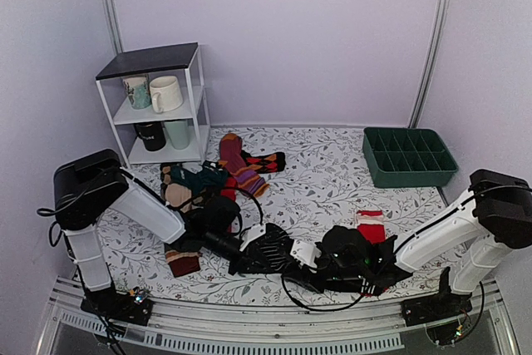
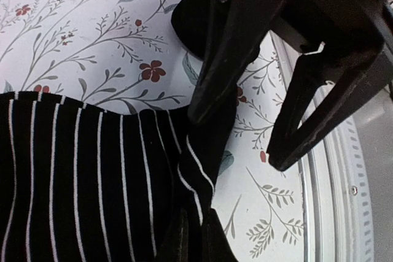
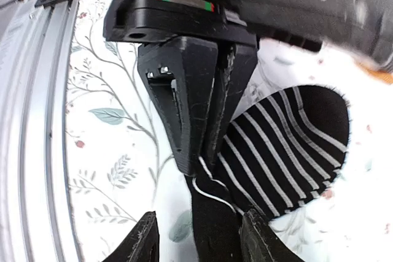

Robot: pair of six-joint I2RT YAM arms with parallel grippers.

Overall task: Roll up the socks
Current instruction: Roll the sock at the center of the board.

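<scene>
A black sock with thin white stripes (image 1: 268,248) lies flat near the table's front edge. It also shows in the left wrist view (image 2: 80,182) and the right wrist view (image 3: 288,145). My left gripper (image 1: 256,247) is shut on the sock's edge, with its tips pinching a fold of it (image 2: 196,243). My right gripper (image 1: 293,260) is open and faces the left one. In the right wrist view its fingers (image 3: 199,240) straddle the sock's plain black end without closing on it.
A red sock piece (image 1: 370,226) lies just behind the grippers, and a second black sock with white stripes lies beneath my right arm. A pile of coloured socks (image 1: 208,180) is at mid-left, with a brown sock (image 1: 181,262) in front. A shelf with mugs (image 1: 162,106) stands back left, a green divided tray (image 1: 407,155) back right. The metal front rail (image 2: 344,200) is close.
</scene>
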